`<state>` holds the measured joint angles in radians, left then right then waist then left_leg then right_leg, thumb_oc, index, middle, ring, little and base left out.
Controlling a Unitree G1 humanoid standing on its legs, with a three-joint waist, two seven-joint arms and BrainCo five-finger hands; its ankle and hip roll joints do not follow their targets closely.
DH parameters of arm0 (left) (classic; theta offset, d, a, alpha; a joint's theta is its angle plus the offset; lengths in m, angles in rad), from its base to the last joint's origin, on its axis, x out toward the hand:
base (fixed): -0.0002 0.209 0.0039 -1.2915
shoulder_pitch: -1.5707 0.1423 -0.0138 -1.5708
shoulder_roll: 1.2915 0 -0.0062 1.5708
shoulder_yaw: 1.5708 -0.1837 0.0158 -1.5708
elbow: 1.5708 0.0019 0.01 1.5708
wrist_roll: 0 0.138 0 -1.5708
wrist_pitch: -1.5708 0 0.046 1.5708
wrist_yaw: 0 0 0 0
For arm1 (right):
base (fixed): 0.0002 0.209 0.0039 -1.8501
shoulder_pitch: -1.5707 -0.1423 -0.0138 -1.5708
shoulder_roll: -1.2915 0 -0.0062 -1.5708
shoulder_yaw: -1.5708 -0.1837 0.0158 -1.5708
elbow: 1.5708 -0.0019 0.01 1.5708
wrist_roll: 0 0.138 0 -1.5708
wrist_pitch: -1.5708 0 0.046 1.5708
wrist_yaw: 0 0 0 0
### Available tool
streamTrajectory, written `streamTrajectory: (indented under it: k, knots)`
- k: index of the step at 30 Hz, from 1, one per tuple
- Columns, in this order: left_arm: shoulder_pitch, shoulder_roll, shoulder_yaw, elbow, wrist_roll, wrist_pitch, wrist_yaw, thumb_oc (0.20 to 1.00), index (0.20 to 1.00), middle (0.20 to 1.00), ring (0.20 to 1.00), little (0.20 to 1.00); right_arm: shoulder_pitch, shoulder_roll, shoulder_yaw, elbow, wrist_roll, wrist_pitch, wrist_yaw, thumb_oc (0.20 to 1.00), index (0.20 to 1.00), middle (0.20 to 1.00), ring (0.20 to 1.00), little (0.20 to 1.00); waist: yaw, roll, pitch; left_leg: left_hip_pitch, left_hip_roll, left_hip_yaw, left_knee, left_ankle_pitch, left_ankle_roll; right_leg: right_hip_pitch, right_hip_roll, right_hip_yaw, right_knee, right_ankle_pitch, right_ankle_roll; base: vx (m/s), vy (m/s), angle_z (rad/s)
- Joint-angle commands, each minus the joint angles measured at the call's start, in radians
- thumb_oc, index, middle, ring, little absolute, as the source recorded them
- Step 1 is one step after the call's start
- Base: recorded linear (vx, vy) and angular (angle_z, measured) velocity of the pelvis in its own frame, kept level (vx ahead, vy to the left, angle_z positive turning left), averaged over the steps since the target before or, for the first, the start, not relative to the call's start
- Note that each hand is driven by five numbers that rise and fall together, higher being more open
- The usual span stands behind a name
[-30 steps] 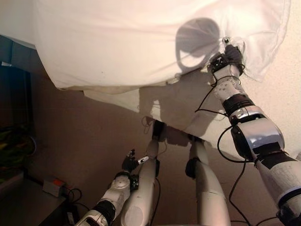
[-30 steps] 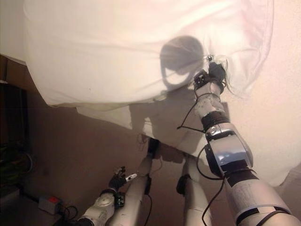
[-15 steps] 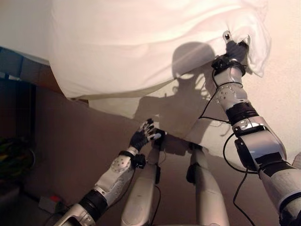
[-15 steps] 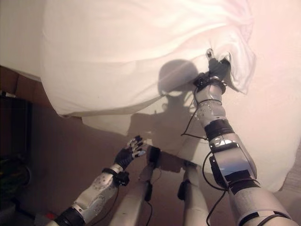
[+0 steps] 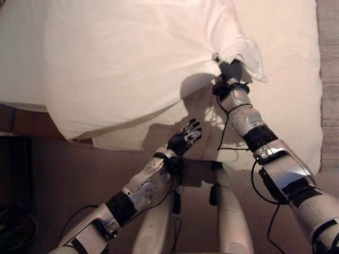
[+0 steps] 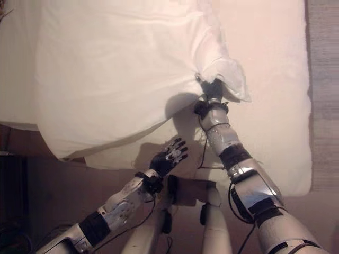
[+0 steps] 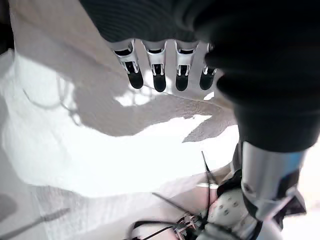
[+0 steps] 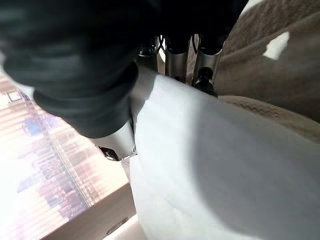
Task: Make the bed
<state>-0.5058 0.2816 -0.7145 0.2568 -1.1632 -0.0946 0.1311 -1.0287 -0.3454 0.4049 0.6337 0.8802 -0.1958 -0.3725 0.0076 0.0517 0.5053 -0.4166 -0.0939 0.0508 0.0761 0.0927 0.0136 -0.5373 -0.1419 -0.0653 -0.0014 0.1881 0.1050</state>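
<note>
- Nearest: left hand (image 5: 184, 138) raised over the near edge of the bed, fingers (image 7: 159, 76) straight and spread, holding nothing; it hovers just short of the pillow's near side, apart from it.
- Cream bed cover (image 5: 286, 79) lies flat on the mattress, its near edge hanging just past the left hand; it runs on under the pillow and out to the right.
- Farther: right hand (image 5: 231, 71) on the pillow's right corner; white cloth gathered and puckered there, fingers curled into the bunched corner, pinching it.
- White pillow (image 5: 127, 63) lies across the bed's left and middle, its lower left part overhanging the bed edge.
</note>
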Motion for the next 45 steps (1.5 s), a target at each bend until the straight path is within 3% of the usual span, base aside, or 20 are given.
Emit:
streamTrajectory:
  k: [1, 7, 12, 18, 31, 45]
  knots:
    - [-0.010, -0.042, 0.023, 0.005, -0.090, -0.032, 0.018, 1.000, 1.000, 1.000, 1.000, 1.000, -0.033, -0.006, -0.021, -0.140, 0.026, -0.067, 0.030, 0.200, 0.200, 0.200, 0.200, 0.200, 0.008, -0.014, -0.051, -0.038, 0.011, -0.023, 0.030, -0.041, -0.020, 0.030, 0.013, -0.010, 0.143, -0.078, 0.013, -0.04, -0.015, -0.04]
    - [-0.057, -0.148, 0.128, 0.096, -0.209, -0.091, 0.062, 1.000, 1.000, 1.000, 1.000, 1.000, 0.056, 0.034, -0.029, -0.193, 0.030, -0.080, 0.025, 0.200, 0.200, 0.200, 0.200, 0.200, -0.002, -0.033, -0.063, -0.044, 0.012, -0.019, 0.042, -0.045, -0.019, 0.024, 0.014, -0.006, 0.148, -0.073, 0.013, -0.01, -0.011, -0.01]
    - [-0.113, -0.266, 0.295, 0.178, -0.349, -0.196, 0.112, 1.000, 1.000, 1.000, 1.000, 1.000, 0.189, 0.120, -0.073, -0.238, 0.067, -0.111, 0.014, 0.200, 0.200, 0.200, 0.200, 0.200, -0.010, -0.055, -0.073, -0.060, 0.017, -0.021, 0.057, -0.052, -0.020, 0.020, 0.018, -0.006, 0.144, -0.071, 0.010, -0.02, -0.046, 0.00]
    - [-0.143, -0.292, 0.419, 0.190, -0.397, -0.293, 0.135, 1.000, 1.000, 1.000, 1.000, 1.000, 0.247, 0.151, -0.105, -0.241, 0.081, -0.139, 0.006, 0.200, 0.200, 0.200, 0.200, 0.200, -0.007, -0.068, -0.080, -0.066, 0.021, -0.023, 0.056, -0.051, -0.024, 0.016, 0.020, -0.009, 0.135, -0.064, 0.011, 0.00, -0.016, 0.00]
    - [-0.205, -0.224, 0.620, 0.261, -0.334, -0.419, 0.223, 1.000, 1.000, 1.000, 1.000, 1.000, 0.316, 0.168, -0.157, -0.249, 0.081, -0.191, -0.022, 0.200, 0.200, 0.200, 0.200, 0.200, -0.002, -0.084, -0.092, -0.065, 0.027, -0.027, 0.041, -0.047, -0.032, 0.017, 0.023, -0.014, 0.126, -0.061, 0.013, 0.00, -0.001, 0.00]
    - [-0.228, -0.054, 0.806, 0.360, -0.161, -0.434, 0.323, 1.000, 1.000, 1.000, 1.000, 1.000, 0.464, 0.161, -0.241, -0.311, 0.111, -0.249, -0.023, 0.200, 0.200, 0.200, 0.200, 0.200, -0.013, -0.106, -0.126, -0.075, 0.032, -0.020, 0.044, -0.057, -0.033, 0.014, 0.024, -0.012, 0.115, -0.054, 0.019, 0.01, 0.004, -0.01]
